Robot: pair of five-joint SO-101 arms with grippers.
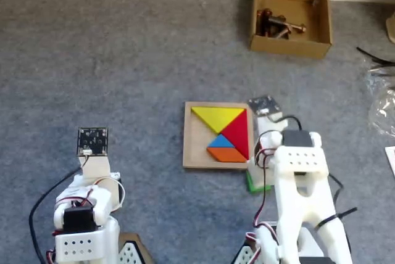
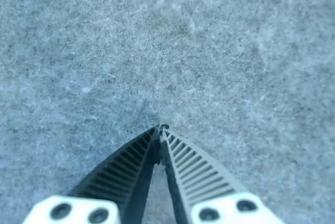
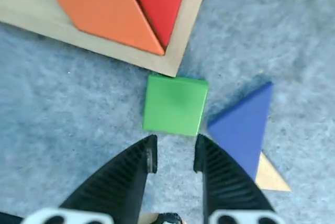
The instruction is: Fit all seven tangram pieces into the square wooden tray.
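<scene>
Ribbed black fingers of the right gripper (image 3: 175, 153) stand slightly parted with nothing between them, just short of the green square (image 3: 175, 103), which lies flat on the grey carpet (image 3: 63, 124) just beside a corner of the wooden tray (image 3: 183, 41). One finger cuts off part of the dark blue triangle (image 3: 243, 124) next to the square, and that triangle overlaps a pale tan piece (image 3: 272, 177) whose full shape cannot be made out. From above, the right arm (image 1: 299, 171) covers all but a sliver of the green square. In the tray sit the yellow triangle (image 1: 217, 118), red triangle (image 1: 237, 133), light blue triangle (image 1: 220, 141) and orange parallelogram (image 1: 227, 154), leaving bare wood on the side toward the left arm (image 1: 86, 202). The left gripper (image 2: 159, 130) is closed, tips together, holding nothing, over open carpet well apart from the tray. A cardboard box (image 1: 290, 17) sits at the far edge.
</scene>
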